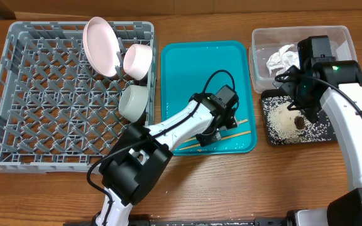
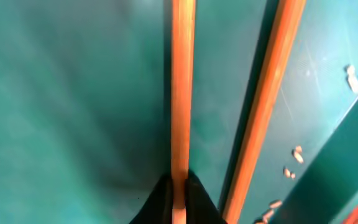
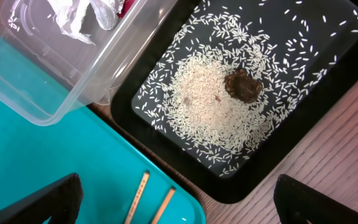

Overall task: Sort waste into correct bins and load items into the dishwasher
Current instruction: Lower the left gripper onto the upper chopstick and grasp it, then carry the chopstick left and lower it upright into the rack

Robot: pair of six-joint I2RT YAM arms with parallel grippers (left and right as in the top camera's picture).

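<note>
My left gripper point(image 1: 213, 135) is low on the teal tray point(image 1: 181, 63), shut on one wooden chopstick point(image 2: 181, 93); the second chopstick point(image 2: 266, 106) lies beside it. Both show at the tray's front point(image 1: 231, 136). My right gripper point(image 3: 176, 205) is open and empty above the black tray point(image 1: 275, 135), which holds rice grains point(image 3: 210, 99) and a brown food scrap point(image 3: 243, 85). The clear tub point(image 1: 338, 31) holds the crumpled napkin point(image 1: 283, 58) and a bit of red wrapper point(image 3: 120, 6). The grey dish rack point(image 1: 17, 94) holds a plate point(image 1: 101, 45), a bowl point(image 1: 137, 60) and another bowl point(image 1: 132, 102).
A few rice grains point(image 2: 294, 155) lie on the teal tray near its rim. The wooden table point(image 1: 256, 182) lies bare in front of the trays. My left arm point(image 1: 168, 129) stretches across the tray's front left corner.
</note>
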